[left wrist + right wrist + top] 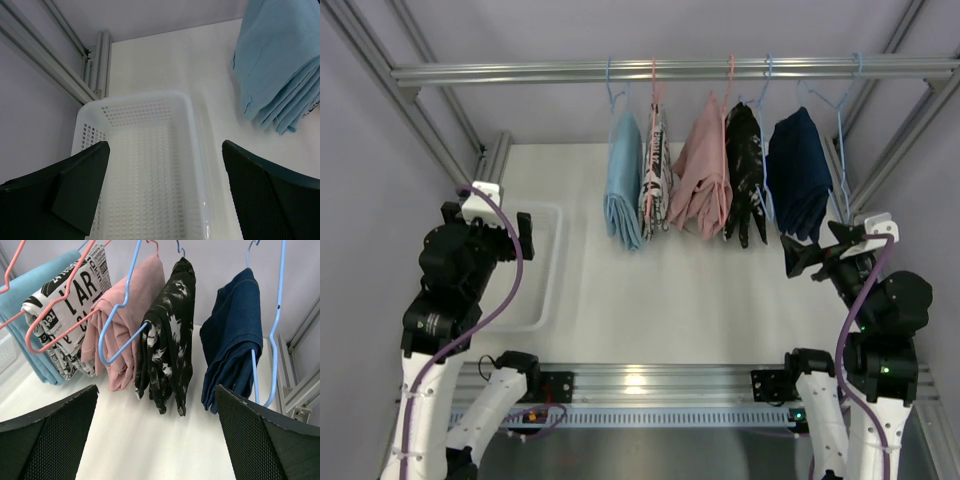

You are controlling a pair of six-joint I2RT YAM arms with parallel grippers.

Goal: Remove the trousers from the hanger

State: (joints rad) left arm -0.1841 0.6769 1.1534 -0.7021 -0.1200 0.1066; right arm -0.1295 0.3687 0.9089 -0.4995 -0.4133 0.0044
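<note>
Three trousers hang folded over hangers on the rail (670, 70): light blue (622, 190), white with black newsprint (657, 175) and dusty pink (700, 175). In the right wrist view they show as the blue (30, 305), the newsprint (75, 300) and the pink (135, 315), on pink and blue wire hangers. My left gripper (520, 238) is open and empty above the white basket; the blue trousers (280, 65) hang to its upper right. My right gripper (810, 252) is open and empty, low in front of the garments, touching none.
A black-and-white patterned garment (167, 340) and a dark navy one (235, 340) hang right of the pink trousers. A white perforated basket (145, 100) stands on the table's left side. Aluminium frame posts (95, 65) stand at the back corners.
</note>
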